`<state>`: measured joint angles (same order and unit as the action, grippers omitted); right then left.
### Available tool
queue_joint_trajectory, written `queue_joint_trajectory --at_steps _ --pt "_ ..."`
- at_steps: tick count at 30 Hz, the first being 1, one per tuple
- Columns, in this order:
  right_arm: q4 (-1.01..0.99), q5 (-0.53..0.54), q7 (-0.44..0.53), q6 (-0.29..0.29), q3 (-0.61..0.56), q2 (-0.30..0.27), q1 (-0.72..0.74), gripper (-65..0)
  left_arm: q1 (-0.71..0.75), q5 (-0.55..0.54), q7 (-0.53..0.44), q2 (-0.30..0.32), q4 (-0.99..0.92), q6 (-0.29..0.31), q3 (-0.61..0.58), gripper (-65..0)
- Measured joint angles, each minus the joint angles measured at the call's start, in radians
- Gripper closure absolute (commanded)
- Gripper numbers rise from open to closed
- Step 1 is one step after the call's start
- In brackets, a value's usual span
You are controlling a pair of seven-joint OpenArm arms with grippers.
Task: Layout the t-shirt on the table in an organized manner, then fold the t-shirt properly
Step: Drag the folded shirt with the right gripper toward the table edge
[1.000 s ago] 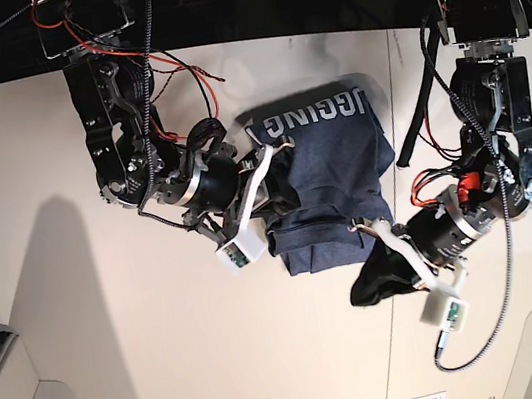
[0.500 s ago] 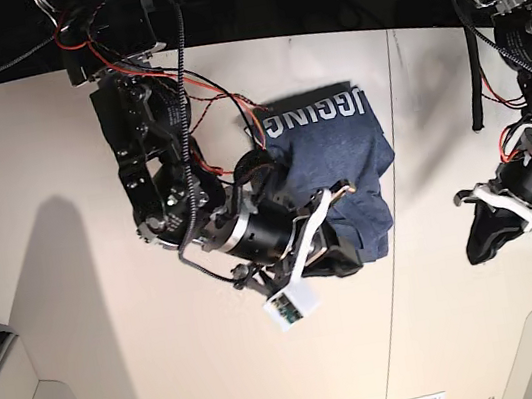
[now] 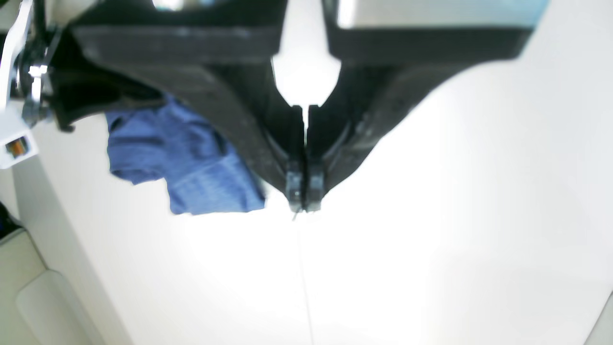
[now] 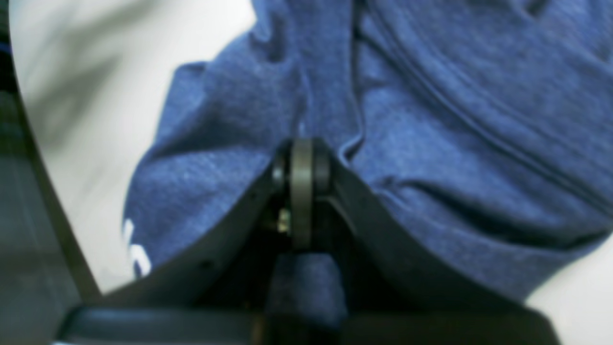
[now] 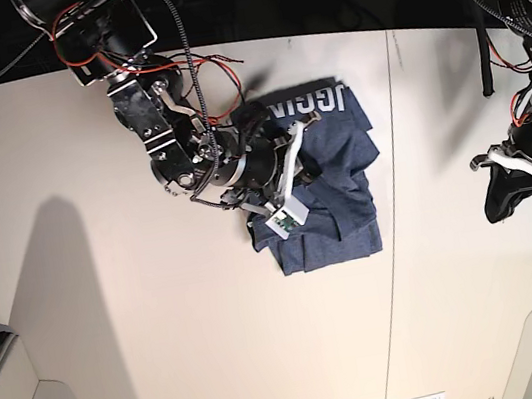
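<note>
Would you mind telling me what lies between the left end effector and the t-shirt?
Only bare table, crossed by its thin dark seam, separates the left end effector from the t-shirt; the base view shows this.

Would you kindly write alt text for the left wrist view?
Two black fingers of the left gripper meet shut and empty above the bright white table. A crumpled blue t-shirt lies behind them at left.

One t-shirt [image 5: 329, 184], one table [image 5: 169, 356], two claws: left [image 3: 300, 194], right [image 4: 301, 158].
</note>
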<state>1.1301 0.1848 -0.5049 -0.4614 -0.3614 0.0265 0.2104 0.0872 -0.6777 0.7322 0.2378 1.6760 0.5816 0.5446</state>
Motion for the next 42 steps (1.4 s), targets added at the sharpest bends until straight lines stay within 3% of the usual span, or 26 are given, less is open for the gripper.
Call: queue_joint_trajectory --at_steps 10,19,23,32,37,42 --pt "0.023 0.064 0.031 -0.018 0.002 -0.277 0.01 0.0 0.002 0.0 0.0 -0.002 0.0 0.0 0.0 0.0" --pt "0.022 0.138 -0.024 -0.019 0.134 -0.438 0.011 0.0 0.008 0.0 0.0 -0.002 0.0 0.0 0.0 0.0" --pt "0.014 0.2 -0.069 -0.059 0.229 -0.492 0.003 0.0 0.01 -0.001 0.0 -0.002 0.0 0.0 0.0 0.0" --pt "0.01 0.272 -0.091 -0.07 0.278 -0.494 0.001 0.0 0.01 -0.001 -0.008 -0.002 0.0 0.0 0.0 0.0" --pt "0.077 0.289 -0.126 -0.072 0.29 -0.488 0.029 0.0 0.01 -0.163 -0.087 -0.002 0.002 0.004 0.0 0.0" --pt "0.28 0.327 -0.109 -0.071 0.387 -0.487 0.079 0.0 0.002 -0.2 -0.087 -0.002 0.012 0.09 0.0 0.0"
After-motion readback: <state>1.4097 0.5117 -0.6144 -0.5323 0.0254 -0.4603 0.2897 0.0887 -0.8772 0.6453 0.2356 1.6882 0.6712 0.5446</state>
